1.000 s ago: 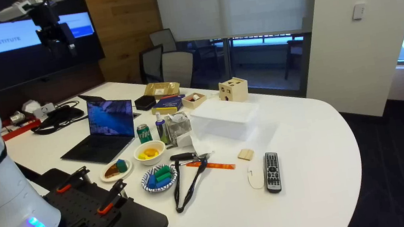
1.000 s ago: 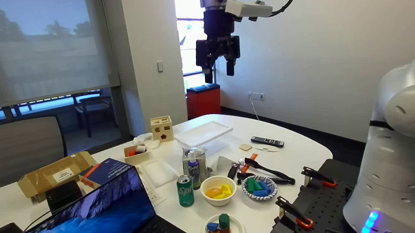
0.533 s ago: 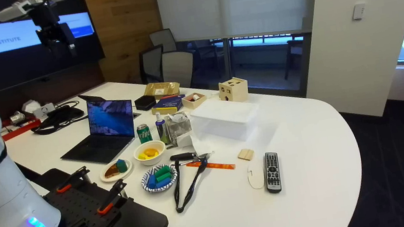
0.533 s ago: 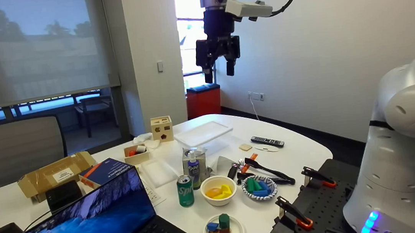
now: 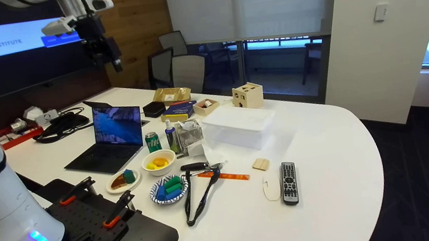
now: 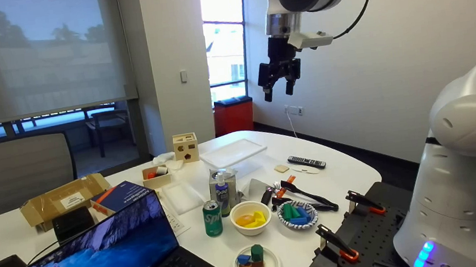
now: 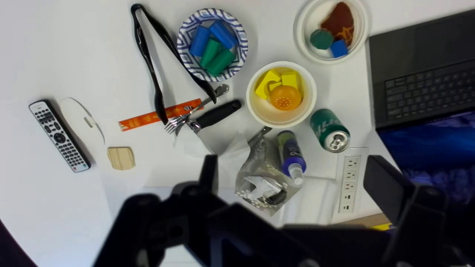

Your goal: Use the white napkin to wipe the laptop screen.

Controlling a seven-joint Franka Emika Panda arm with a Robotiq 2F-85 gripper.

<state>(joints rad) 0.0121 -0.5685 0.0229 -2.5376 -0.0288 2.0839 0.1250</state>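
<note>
Jaws spread apart on bare air, my gripper [image 6: 279, 93] hangs well above the table [image 5: 333, 204], pointing down. Starting near the table's left edge, I see the laptop screen [image 5: 117, 124] lit with a blue picture, standing behind its dark keyboard [image 5: 109, 152]. By the near edge sits a plate [image 5: 110, 186] with blocks [image 7: 321, 39] and a brown piece [image 7: 341, 18]. Next to the right come a green can [image 5: 153, 142], a cream bowl [image 5: 158, 172] with yellow pieces [image 7: 268, 82] and an orange piece [image 7: 285, 99], and, closer to the near edge, a patterned bowl [image 5: 168, 201] of blue and green cylinders [image 7: 220, 62]. A spray bottle [image 5: 173, 140] stands just beside a tissue box [image 5: 190, 137]; the white napkin [image 7: 264, 187] pokes out, crumpled, from the top of that box. Black tongs [image 7: 159, 98] lie spread with their joined end toward the near edge, one tip across an orange strip [image 7: 143, 119]. Farther right, a plastic box [image 5: 237, 132] stands in front of a wooden cube [image 5: 253, 98], which sits by the far edge. Toward the rounded right edge, I get a small piece of wood [image 5: 261, 164] and then a remote [image 5: 289, 183], lying apart.
</note>
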